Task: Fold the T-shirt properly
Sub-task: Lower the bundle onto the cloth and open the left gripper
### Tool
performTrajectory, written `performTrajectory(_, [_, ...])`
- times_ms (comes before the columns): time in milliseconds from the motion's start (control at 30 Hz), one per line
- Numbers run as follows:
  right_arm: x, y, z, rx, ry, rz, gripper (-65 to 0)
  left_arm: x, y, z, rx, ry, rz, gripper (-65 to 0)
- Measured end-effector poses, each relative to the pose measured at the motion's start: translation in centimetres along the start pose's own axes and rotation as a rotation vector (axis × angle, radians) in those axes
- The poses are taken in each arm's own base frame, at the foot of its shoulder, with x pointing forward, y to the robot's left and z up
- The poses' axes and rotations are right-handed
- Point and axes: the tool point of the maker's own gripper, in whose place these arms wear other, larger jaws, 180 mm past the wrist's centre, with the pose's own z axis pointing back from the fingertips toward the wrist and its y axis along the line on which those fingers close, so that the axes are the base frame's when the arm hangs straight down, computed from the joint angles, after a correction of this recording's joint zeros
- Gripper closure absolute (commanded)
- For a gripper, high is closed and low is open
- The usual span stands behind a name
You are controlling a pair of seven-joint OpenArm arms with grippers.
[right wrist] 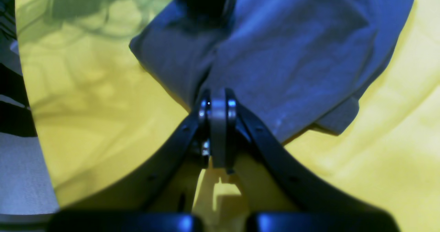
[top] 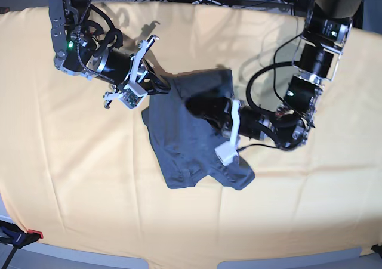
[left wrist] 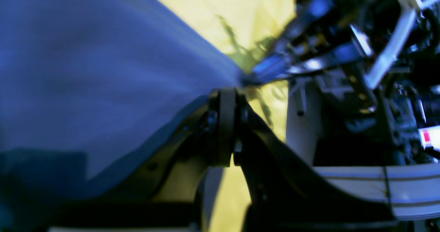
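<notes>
Yellow tablecloth (top: 71, 185) covers the whole table, and the plain slate-blue cotton T-shirt (top: 182, 144) lies crumpled near its middle, one short sleeve (top: 236, 175) pointing toward the near edge. Only the base view shows this full outline, with both arms reaching over the garment from either side.

The left gripper (left wrist: 225, 98) has its black jaws pressed together on a pinch of the shirt's edge; its wrist view shows cloth stretching away taut to the left, blurred, with the other arm's metal parts beyond. In the base view that gripper (top: 200, 109) sits over the shirt's middle.

Farther back, the right gripper (right wrist: 218, 103) is shut but empty above the shirt. Its wrist camera alone shows the wrinkled folds and a hemmed sleeve end (right wrist: 338, 117) resting on the cloth. From the base view it (top: 162, 85) hovers near the shirt's far corner.
</notes>
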Motion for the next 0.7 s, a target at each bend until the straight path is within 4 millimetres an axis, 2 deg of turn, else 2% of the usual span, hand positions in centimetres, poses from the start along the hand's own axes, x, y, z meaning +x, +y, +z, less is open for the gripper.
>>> performTrajectory(67, [-0.3,-0.2,0.0,-0.010,0.014,0.011,0.0,-1.2,-0.8,-0.8,-0.025,0.005,0.012,0.0])
performTrajectory(233, [-0.8,0.0,-0.3,0.003,0.020,-0.010,0.0,-5.8,-1.7,-2.2,-0.063,0.025,0.111,0.0])
performTrajectory(400, [-3.7,-0.5,-1.1,0.008,0.076,-0.076,0.0,-6.6,-2.0,-2.0,-0.069,0.011,0.135,0.0])
performTrajectory(533, [-5.4,-2.2,-0.9,-0.074,0.176,0.037,0.0,-8.0,-0.2,-0.8,0.036,0.081,0.094,0.0])
performTrajectory(700, [-7.0,-6.3,1.4,-0.247,0.265,0.032,0.0,-8.8,2.9,1.8,0.217,0.087,0.053,0.0])
